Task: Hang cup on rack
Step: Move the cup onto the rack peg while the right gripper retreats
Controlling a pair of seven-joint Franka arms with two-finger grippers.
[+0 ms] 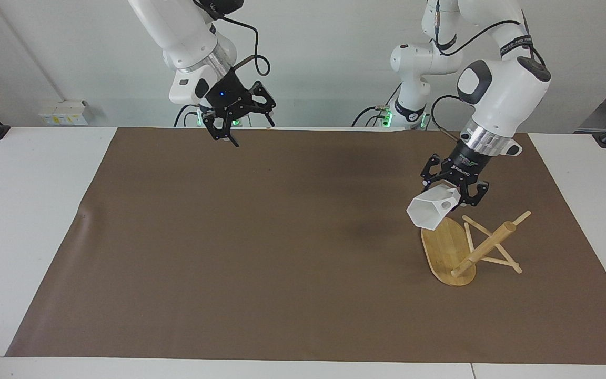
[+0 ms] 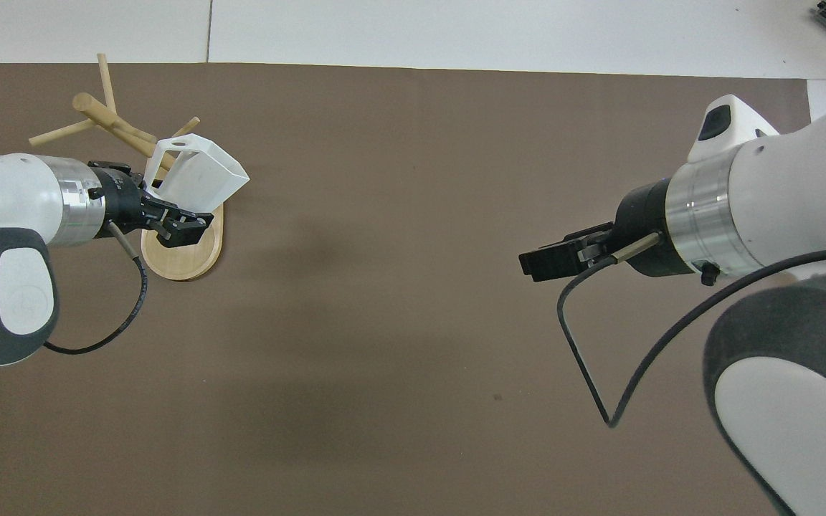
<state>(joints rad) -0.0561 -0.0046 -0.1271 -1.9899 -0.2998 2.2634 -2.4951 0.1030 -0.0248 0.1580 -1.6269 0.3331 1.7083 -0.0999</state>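
My left gripper (image 1: 456,193) is shut on the body of the white faceted cup (image 1: 431,212) and holds it tilted in the air, with the mouth toward the right arm's end. The cup hangs over the robots' end of the oval base of the bamboo rack (image 1: 446,248), close beside its pegs but apart from them. In the overhead view the cup (image 2: 201,178) covers part of the rack (image 2: 185,254), and the left gripper (image 2: 166,199) hides the foot of the post. My right gripper (image 1: 238,125) is open and empty, raised over the middle of the mat's depth.
A brown mat (image 1: 261,242) covers most of the white table (image 1: 24,221). The rack stands toward the left arm's end. The right arm's cable (image 2: 585,358) hangs in a loop over the mat.
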